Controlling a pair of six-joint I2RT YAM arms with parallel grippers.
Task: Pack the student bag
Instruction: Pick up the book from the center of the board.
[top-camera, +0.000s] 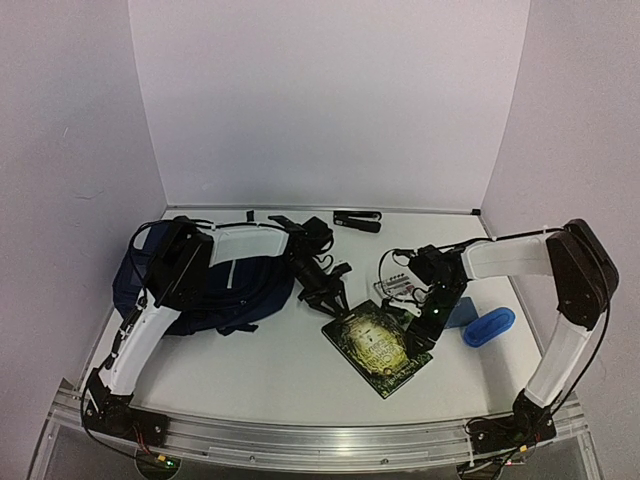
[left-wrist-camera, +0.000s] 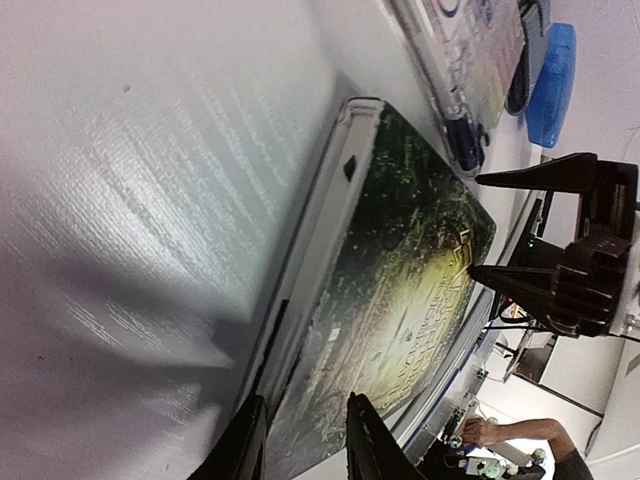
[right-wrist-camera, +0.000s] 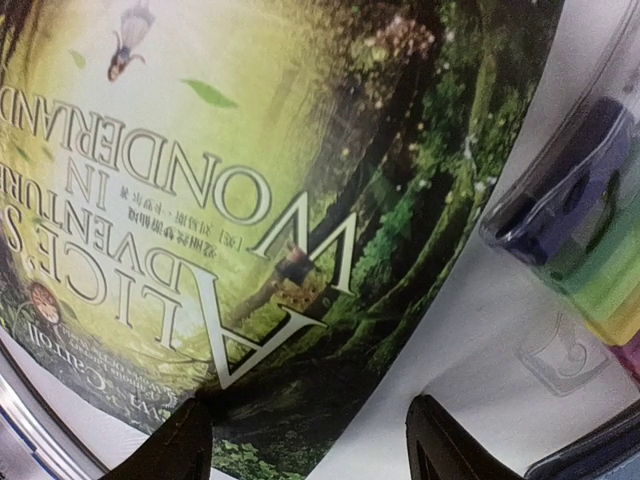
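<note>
The student bag (top-camera: 245, 290), navy blue, lies at the left of the table under my left arm. A green storybook (top-camera: 378, 345) lies flat mid-table. My left gripper (top-camera: 325, 300) hangs low at the book's far-left corner. In the left wrist view its fingers stand apart over the spine edge of the book (left-wrist-camera: 400, 270), so the left gripper (left-wrist-camera: 305, 445) is open. My right gripper (top-camera: 420, 315) is open at the book's right corner. In the right wrist view the right gripper (right-wrist-camera: 315, 445) straddles the edge of the cover (right-wrist-camera: 230, 150) and bare table.
A clear pencil case (top-camera: 400, 285) with markers lies just behind the book. A small blue pouch (top-camera: 488, 327) sits to the right, under my right arm. A black stapler (top-camera: 357, 220) rests near the back wall.
</note>
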